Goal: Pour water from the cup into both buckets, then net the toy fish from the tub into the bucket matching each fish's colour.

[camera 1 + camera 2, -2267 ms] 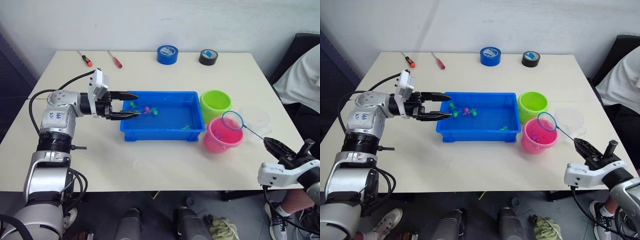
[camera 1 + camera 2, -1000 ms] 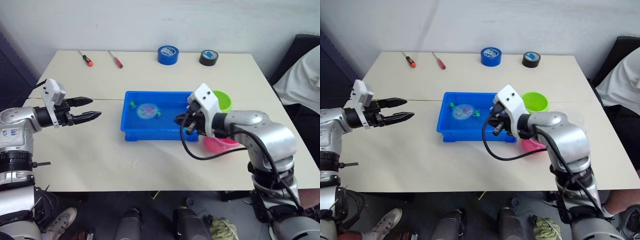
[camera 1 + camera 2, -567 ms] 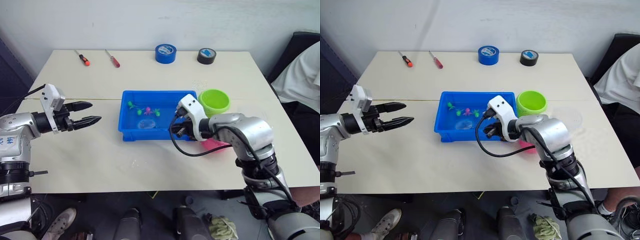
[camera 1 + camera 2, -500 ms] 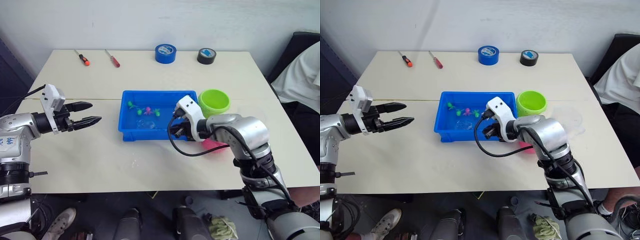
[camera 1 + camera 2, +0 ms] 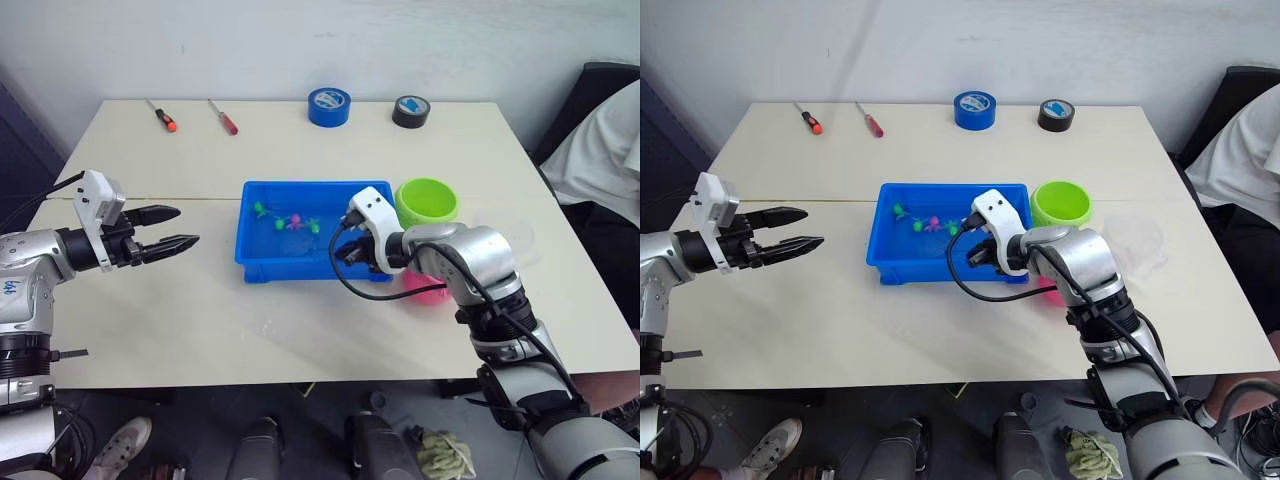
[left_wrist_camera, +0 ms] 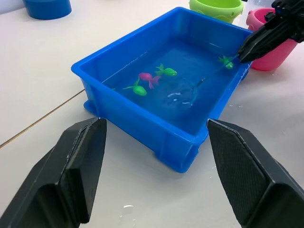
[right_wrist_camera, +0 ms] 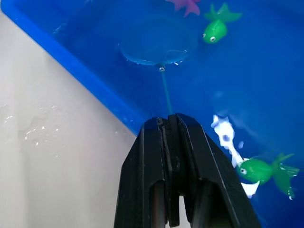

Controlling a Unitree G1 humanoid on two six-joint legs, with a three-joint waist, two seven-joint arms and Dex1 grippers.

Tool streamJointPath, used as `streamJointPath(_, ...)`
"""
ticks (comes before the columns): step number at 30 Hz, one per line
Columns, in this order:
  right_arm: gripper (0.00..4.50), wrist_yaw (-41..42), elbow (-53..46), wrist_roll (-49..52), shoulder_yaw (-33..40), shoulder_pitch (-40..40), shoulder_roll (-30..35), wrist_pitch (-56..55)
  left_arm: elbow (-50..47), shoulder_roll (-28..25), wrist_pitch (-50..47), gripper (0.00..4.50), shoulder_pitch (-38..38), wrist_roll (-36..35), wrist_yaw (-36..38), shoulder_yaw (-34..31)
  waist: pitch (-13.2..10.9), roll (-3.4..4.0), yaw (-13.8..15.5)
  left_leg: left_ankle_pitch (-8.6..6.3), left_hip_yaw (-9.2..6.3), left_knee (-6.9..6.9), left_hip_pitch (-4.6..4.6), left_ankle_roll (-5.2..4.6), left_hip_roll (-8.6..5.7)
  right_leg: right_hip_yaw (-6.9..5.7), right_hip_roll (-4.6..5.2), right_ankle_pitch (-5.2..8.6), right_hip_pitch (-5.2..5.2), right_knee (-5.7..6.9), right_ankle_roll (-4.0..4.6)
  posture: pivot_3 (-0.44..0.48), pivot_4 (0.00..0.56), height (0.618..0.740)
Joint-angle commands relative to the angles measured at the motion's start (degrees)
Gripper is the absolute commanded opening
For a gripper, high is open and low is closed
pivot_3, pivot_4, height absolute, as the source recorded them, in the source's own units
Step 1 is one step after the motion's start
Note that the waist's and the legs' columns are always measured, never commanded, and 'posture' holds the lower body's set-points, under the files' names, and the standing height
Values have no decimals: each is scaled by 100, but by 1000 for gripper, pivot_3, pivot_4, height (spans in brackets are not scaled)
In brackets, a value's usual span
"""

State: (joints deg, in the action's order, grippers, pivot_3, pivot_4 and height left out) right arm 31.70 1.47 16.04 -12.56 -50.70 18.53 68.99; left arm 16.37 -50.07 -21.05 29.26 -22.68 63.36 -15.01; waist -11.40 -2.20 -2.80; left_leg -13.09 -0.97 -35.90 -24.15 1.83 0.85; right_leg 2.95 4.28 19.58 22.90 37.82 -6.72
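Here, the right gripper (image 7: 170, 124) is pinching the net (image 7: 159, 45) by its handle, hoop dipping into the tub (image 5: 262, 262); its wrist view is revealing a green fish (image 7: 263, 172) nearby. The left gripper (image 5: 168, 228), fingers spread, is hovering over bare table (image 5: 190, 320).

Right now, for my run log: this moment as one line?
right claw shut on net | hoop submerged in tub | left claw open, idle | fish uncaught
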Motion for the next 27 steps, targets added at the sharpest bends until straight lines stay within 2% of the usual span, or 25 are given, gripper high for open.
streamJointPath(1,0,-91,96,-47,101,-164,-90,-262,-191,-157,-13,3686,-3,-130,-36,-229,0,0,-24,0,0,1,0,0,0,0,0,0,0,0,0,0,150,734)
streamJointPath(16,0,-292,636,-92,235,-392,-400,-778,-405,-244,-147,3686,-161,-212,-97,-345,0,0,-46,1,9,17,-1,1,0,9,1,0,13,-3,0,0,150,734)
streamJointPath(27,0,-149,406,-160,62,-363,-156,-784,-408,-173,-179,3686,-33,-181,-125,-279,0,0,-44,1,18,29,-4,2,0,18,1,0,27,-4,0,0,150,734)
